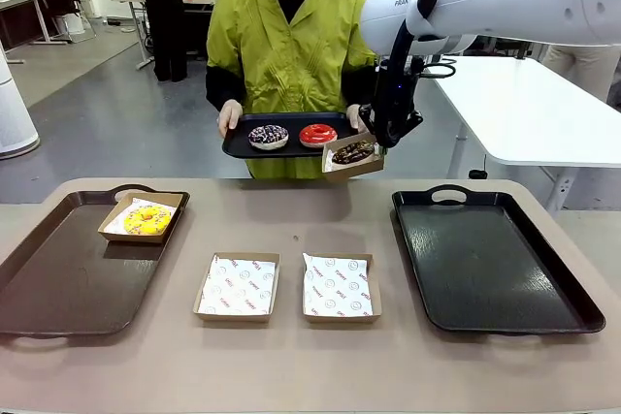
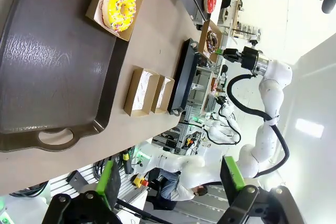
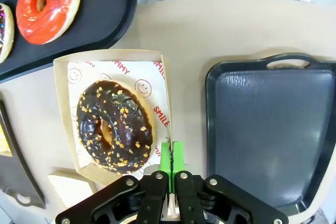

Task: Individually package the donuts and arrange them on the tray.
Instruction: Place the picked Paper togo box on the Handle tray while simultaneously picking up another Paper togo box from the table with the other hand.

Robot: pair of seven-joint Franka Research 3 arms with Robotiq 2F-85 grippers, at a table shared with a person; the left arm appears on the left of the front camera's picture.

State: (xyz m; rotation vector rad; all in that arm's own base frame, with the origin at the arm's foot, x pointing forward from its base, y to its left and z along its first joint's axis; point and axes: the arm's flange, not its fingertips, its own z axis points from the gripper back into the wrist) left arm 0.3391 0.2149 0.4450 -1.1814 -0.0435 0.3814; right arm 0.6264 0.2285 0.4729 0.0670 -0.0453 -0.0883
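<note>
My right gripper [image 1: 378, 145] is shut on the edge of a paper-lined box [image 1: 351, 157] that holds the dark chocolate donut [image 3: 114, 126]. It hangs above the table's far edge, next to the person's black tray [image 1: 243, 145]. That tray carries the sprinkled chocolate donut [image 1: 269, 136] and the glossy red donut [image 1: 317, 134]. The yellow-iced donut [image 1: 147, 219] sits in its box on the brown tray [image 1: 58, 278] at the left. In the right wrist view the green pads [image 3: 177, 156] pinch the box wall. My left gripper [image 2: 170, 182] is open, raised off to the side of the brown tray [image 2: 52, 66].
Two empty paper-lined boxes [image 1: 238, 286] [image 1: 339, 286] lie side by side at the table's middle front. A bare black tray [image 1: 490, 259] lies at the right. The person stands at the far side, both hands on the held tray. A white table stands behind at the right.
</note>
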